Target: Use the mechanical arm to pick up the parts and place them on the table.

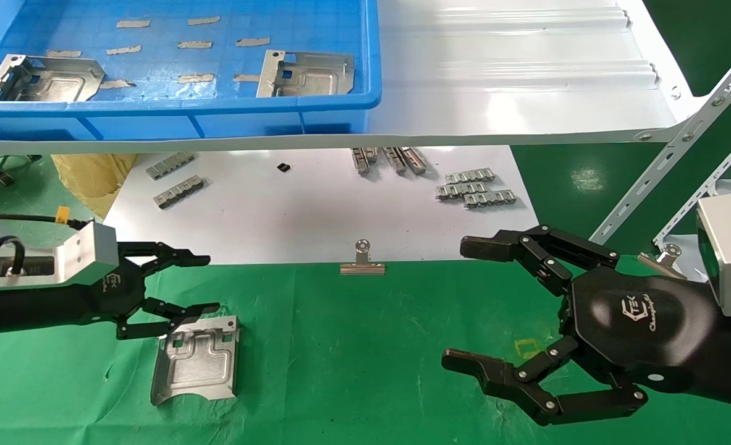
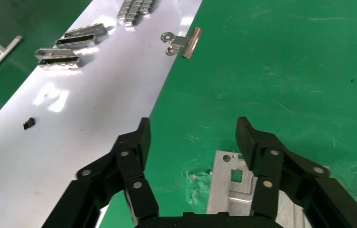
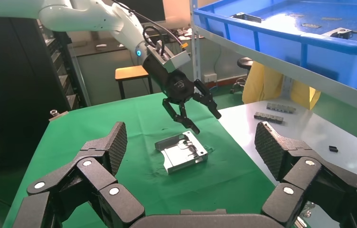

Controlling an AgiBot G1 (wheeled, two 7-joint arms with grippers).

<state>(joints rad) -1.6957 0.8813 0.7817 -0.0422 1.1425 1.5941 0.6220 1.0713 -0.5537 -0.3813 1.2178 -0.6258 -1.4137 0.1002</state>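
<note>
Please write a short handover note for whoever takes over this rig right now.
Left gripper: open, hanging just above one part, not holding it.
Right gripper: open and empty over the table.
Parts: that one lies flat on the green table; two others are in the blue bin.
Done: one part placed.
Left: pick the two from the bin and set them on the table.

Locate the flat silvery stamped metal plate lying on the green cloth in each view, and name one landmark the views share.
Head view: the plate lies low on the left, just under the open left gripper.
Left wrist view: the plate shows partly between that gripper's fingers.
Right wrist view: the plate lies mid-picture on the green cloth, below the left gripper.
Shared landmark: the left gripper.
</note>
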